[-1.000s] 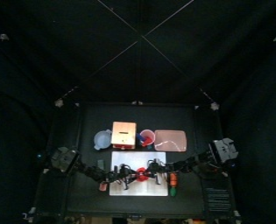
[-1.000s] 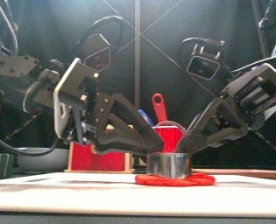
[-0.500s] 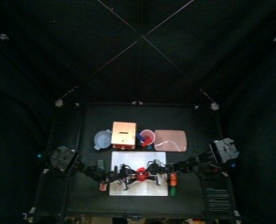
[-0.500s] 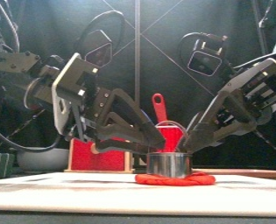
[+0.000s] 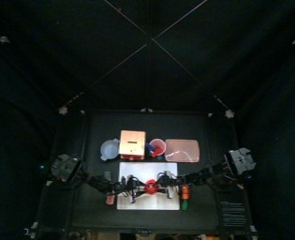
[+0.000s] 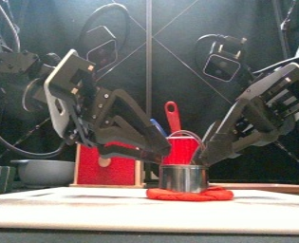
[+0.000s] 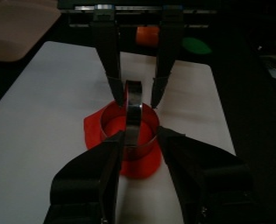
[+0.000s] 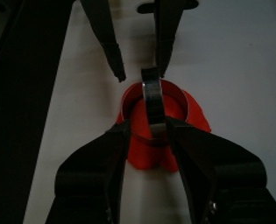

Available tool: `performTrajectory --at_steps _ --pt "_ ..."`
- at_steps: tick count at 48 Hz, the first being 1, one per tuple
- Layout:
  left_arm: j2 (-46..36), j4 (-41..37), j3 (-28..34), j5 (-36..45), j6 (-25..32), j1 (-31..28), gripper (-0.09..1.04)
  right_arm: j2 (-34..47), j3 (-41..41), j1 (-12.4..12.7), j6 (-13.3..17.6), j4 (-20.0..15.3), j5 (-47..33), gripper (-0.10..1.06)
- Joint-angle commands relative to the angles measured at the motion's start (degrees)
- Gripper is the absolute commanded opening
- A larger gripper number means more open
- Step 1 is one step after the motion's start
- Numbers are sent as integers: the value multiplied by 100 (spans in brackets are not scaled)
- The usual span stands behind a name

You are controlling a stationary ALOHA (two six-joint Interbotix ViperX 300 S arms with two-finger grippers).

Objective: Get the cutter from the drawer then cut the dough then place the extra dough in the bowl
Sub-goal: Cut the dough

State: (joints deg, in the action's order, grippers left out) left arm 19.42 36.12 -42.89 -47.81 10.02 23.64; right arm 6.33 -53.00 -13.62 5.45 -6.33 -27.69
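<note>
The round metal cutter (image 6: 181,177) stands on the flat red dough (image 6: 190,195) near the middle of the white cutting board (image 5: 169,202). My left gripper (image 6: 164,161) slants down from the left and my right gripper (image 6: 202,159) from the right, meeting over the cutter's top. In the left wrist view the left gripper (image 7: 134,142) is shut on the cutter (image 7: 131,112), with dough (image 7: 105,131) under it. In the right wrist view the right gripper (image 8: 153,122) is likewise shut on the cutter (image 8: 152,98) above the dough (image 8: 187,109).
Behind the board stand the blue-grey bowl (image 5: 110,150), the wooden box (image 5: 132,142) with its red drawer front (image 6: 107,171), the red cup (image 6: 185,148) with toy knives, and the pink tray (image 5: 184,149). A small orange and green toy (image 5: 184,194) lies just off the board's right side.
The left arm's wrist has tipped up and back to the left while its fingertips stay at the cutter. The right arm, cutter and dough have hardly moved.
</note>
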Motion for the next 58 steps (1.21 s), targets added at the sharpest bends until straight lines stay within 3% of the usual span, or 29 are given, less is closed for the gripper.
performTrajectory --at_steps 1,33,49,58 --pt "-272 -123 18 -62 18 26 76 -149 0 26 18 9 62 76" --pt "-202 -18 -97 0 88 35 74 -439 272 158 18 237 149 76" --pt "-70 0 -62 123 70 35 56 -457 352 281 18 246 149 76" --pt "-35 123 -44 123 70 26 54 -448 387 299 26 352 202 75"
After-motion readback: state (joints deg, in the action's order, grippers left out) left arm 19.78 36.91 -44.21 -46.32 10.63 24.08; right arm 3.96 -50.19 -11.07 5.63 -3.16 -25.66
